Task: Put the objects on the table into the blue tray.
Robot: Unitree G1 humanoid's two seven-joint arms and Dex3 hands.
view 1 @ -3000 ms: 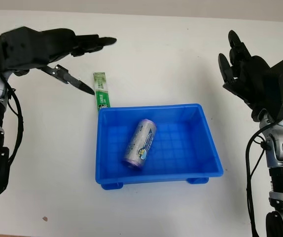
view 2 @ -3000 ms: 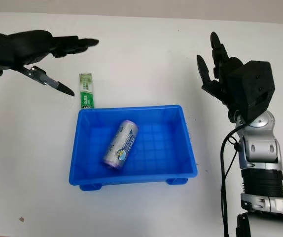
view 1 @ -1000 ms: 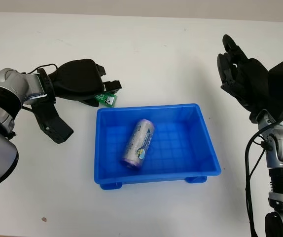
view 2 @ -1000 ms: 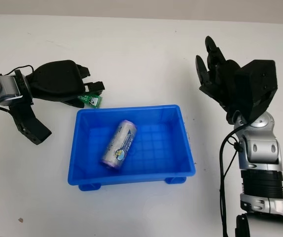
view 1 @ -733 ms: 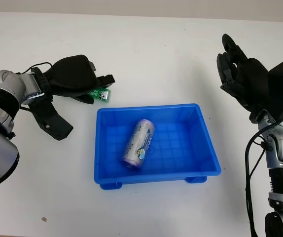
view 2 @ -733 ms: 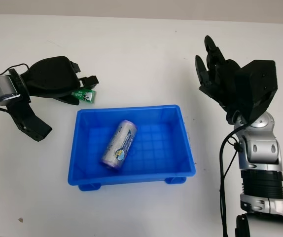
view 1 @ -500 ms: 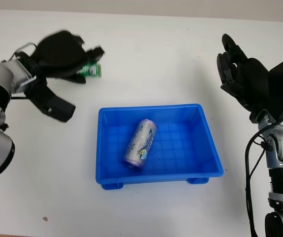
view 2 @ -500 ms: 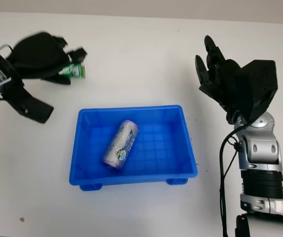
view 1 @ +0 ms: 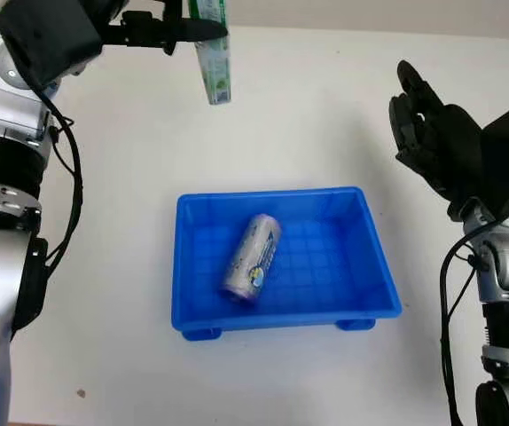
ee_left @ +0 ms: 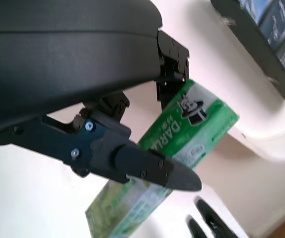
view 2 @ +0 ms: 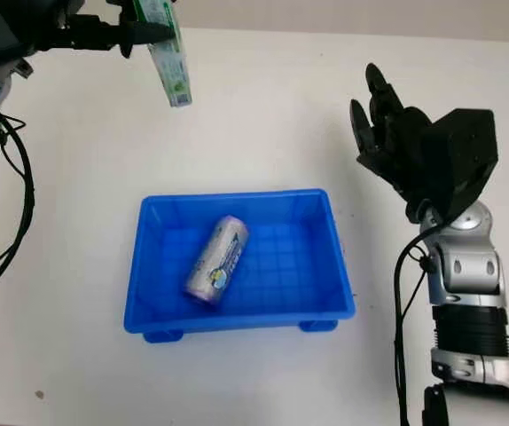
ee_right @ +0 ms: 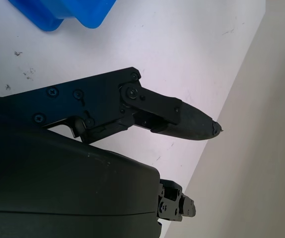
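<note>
1. left robot hand (view 1: 161,31) was raised high at the far left of the counter (view 1: 325,115), fingers closed on the green box (view 1: 212,55).
2. the green box hung nearly upright from that grip, middle pinched between the fingers, lower end free in the air. it was off the counter, beyond the far left corner of the blue tray (view 1: 374,257), not over it.
3. in the left wrist view the same green box (ee_left: 182,134) sat clamped between the black fingers (ee_left: 147,166), green and white print facing the camera.
4. the blue tray sat mid-counter, long side across the view. a can (view 1: 251,258) lay on its side inside, left of centre, angled, one end toward the near left corner.
5. right robot hand (view 1: 432,142) was open, held up off the counter to the right of the blue tray, well apart from it, holding nothing.
6. right wrist view showed one black finger (ee_right: 182,119) over bare white counter, with a corner of the blue tray (ee_right: 63,12) at the frame edge.
</note>
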